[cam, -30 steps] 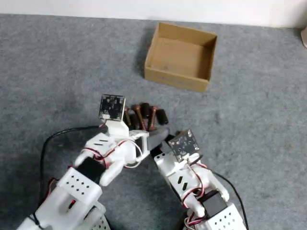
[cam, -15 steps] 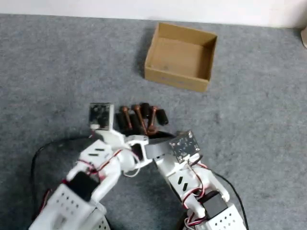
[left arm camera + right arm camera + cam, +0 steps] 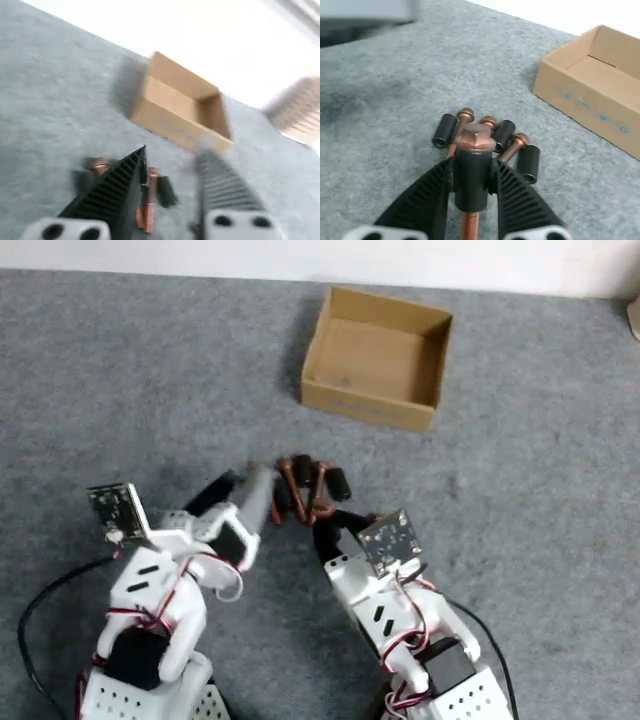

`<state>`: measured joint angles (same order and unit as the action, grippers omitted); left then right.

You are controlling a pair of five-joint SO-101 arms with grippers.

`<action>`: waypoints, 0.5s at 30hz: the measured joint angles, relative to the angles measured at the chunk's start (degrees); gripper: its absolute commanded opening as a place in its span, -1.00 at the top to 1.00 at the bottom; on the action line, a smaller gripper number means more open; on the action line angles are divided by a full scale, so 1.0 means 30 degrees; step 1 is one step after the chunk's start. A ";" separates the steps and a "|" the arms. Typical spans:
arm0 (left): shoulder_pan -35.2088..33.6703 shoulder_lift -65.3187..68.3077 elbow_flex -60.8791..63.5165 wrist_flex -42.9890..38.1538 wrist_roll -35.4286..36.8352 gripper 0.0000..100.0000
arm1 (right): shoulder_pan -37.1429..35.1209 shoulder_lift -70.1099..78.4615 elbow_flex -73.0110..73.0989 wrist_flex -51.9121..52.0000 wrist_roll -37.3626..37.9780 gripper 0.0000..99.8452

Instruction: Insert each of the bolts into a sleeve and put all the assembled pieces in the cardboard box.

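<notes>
Right hand (image 3: 474, 169) clamps a smooth black cylindrical sleeve (image 3: 471, 186) with a copper hex-flange bolt (image 3: 475, 137) through it; the threaded shank sticks out the far end. Left hand (image 3: 172, 150), ribbed fingers spread open, sits just beside the pile of loose bolts (image 3: 515, 145) and loose sleeves (image 3: 528, 162) on the fuzzy grey worktop (image 3: 130, 390). The cardboard box (image 3: 365, 405), brown and square, is well apart from the pile.

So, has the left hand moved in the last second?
Yes. Against the cardboard box, the left hand has swung left, away from the right hand holding a sleeved bolt, to the left side of the bolt pile.
</notes>
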<state>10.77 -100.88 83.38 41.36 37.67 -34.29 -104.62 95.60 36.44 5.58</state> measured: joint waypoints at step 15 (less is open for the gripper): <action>-0.1846 0.6857 -0.2432 0.1700 -0.8293 0.99 | 0.2989 0.0029 -0.0264 -0.0879 0.2168 0.99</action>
<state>5.23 -80.31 76.09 46.46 12.79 -25.32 -104.53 94.81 33.80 12.09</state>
